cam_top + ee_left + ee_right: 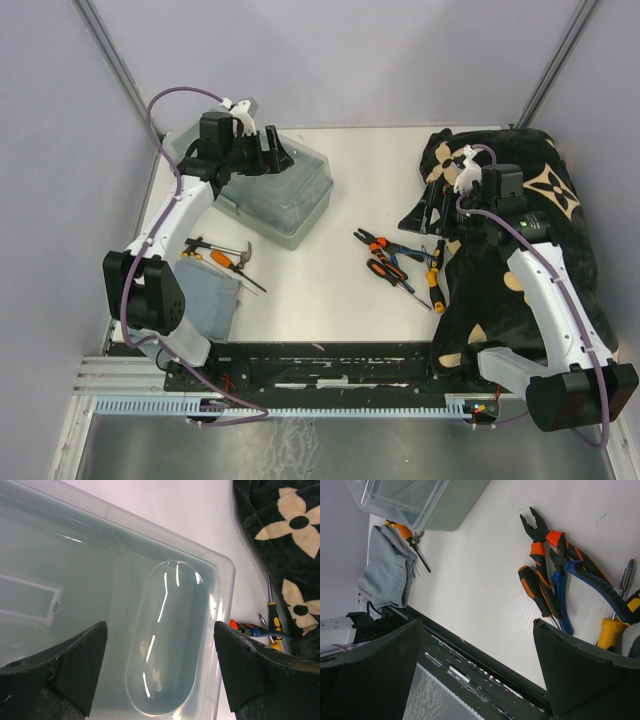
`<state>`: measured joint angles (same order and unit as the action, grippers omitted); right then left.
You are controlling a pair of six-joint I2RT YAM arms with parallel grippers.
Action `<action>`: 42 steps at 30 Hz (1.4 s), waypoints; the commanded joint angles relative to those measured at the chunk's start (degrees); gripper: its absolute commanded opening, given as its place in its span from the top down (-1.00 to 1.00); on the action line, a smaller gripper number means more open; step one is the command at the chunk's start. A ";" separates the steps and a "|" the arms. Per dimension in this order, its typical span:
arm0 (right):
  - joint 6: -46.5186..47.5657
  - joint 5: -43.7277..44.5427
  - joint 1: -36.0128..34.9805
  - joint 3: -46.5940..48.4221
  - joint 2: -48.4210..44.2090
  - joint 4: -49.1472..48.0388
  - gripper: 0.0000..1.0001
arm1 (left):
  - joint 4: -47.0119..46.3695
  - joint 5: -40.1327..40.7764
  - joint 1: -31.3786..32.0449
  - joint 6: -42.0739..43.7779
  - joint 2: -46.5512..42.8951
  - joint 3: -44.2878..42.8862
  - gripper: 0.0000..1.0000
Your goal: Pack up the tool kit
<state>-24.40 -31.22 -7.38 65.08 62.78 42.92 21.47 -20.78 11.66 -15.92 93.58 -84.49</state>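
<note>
The pale grey-green toolbox [283, 195] stands at the back left with its translucent lid [100, 580] down. My left gripper [266, 150] hovers just over the lid's oval recess [165, 645], jaws open, nothing between them [160, 672]. My right gripper [433, 207] hangs open at the blanket's left edge, near the pliers. Orange-black pliers [545, 542], blue-handled pliers [582, 577], an orange-black screwdriver [537, 590] and a yellow-handled screwdriver [615, 625] lie mid-table [395, 262]. A small hammer [236, 258] lies beside another screwdriver [196, 245], left of centre.
A folded grey-blue cloth [207, 290] lies at the front left, under the hammer's end. A black blanket with beige flower marks [530, 250] covers the right side, beneath my right arm. A black rail [320, 362] runs along the near edge.
</note>
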 commanded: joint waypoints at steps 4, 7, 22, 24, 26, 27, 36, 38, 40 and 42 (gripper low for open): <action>-3.40 -4.53 -0.46 -1.43 1.90 -3.86 -0.98 | 6.01 1.24 6.27 -0.39 0.35 2.20 -0.81; -3.95 -4.25 -0.85 -1.92 1.95 -4.33 -0.98 | 6.28 2.46 7.02 -2.22 0.88 2.14 -0.78; -14.78 3.51 -15.25 0.09 9.19 -16.26 -0.98 | 2.56 9.58 14.21 -9.48 2.50 -1.82 -0.79; -15.44 5.68 -16.51 0.31 9.08 -16.66 -0.98 | 3.59 11.86 14.24 -8.32 1.29 -2.83 -0.83; -16.25 7.47 -17.02 -0.13 8.59 -17.12 -0.98 | 5.21 13.53 14.10 -6.82 -0.09 -4.82 -0.86; -16.58 7.76 -17.07 -0.19 8.33 -17.44 -0.98 | 5.86 14.05 13.92 -5.64 -0.88 -5.86 -0.88; -20.71 10.19 -18.20 -1.61 7.74 -19.75 -0.98 | 8.02 17.28 3.16 -1.77 -4.34 -14.68 -0.98; -22.18 10.59 -18.57 -1.79 8.23 -20.86 -0.98 | 7.52 16.72 -1.95 -2.44 -3.79 -14.11 -0.98; -23.63 10.78 -18.82 -1.89 9.02 -22.13 -0.98 | 7.46 15.98 -6.88 -3.04 -2.73 -13.73 -0.98; -24.93 10.78 -19.15 -1.99 9.78 -23.64 -0.98 | 6.44 15.54 -10.94 -3.50 -1.52 -13.18 -0.98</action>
<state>-45.60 -21.71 -25.80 62.43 72.07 25.08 29.28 -5.45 6.94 -19.99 90.91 -97.17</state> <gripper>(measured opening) 0.990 0.993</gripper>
